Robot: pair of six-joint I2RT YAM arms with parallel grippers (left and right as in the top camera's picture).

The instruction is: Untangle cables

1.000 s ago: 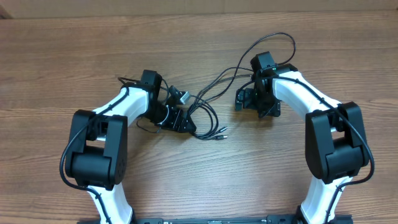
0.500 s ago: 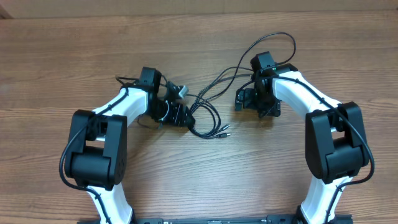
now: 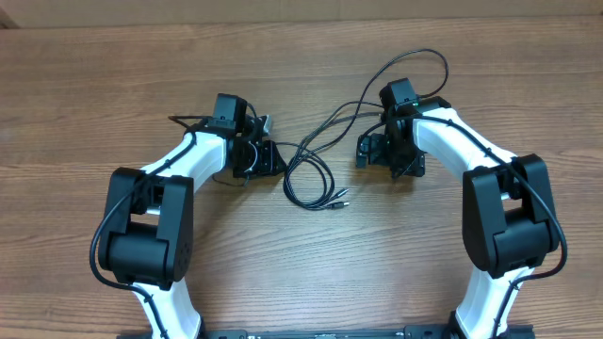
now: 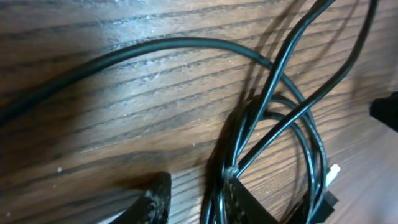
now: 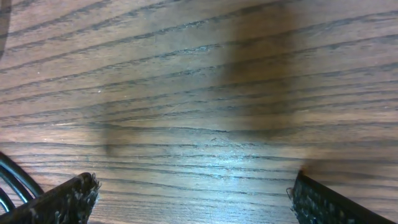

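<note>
The thin black cables (image 3: pixel 294 188) lie tangled mid-table in a loop, with their metal-tipped plugs (image 3: pixel 336 201) at the front. Strands run up and right to a high loop (image 3: pixel 415 55) behind the right arm. My left gripper (image 3: pixel 270 158) sits at the loop's left edge. In the left wrist view the cables (image 4: pixel 273 112) cross and bundle. Some strands pass between the left gripper's (image 4: pixel 196 198) parted fingers, against the right finger. My right gripper (image 3: pixel 366 151) is low over the table, right of the tangle. In the right wrist view the right gripper (image 5: pixel 193 193) is wide open over bare wood.
The wooden table (image 3: pixel 301 273) fills the view. The arms' own thicker black wires run along both arms. A bit of cable (image 5: pixel 9 180) shows at the left edge of the right wrist view.
My left gripper has moved away from me, from over the loop to its left edge. The loop has shifted slightly. The right arm has not moved.
</note>
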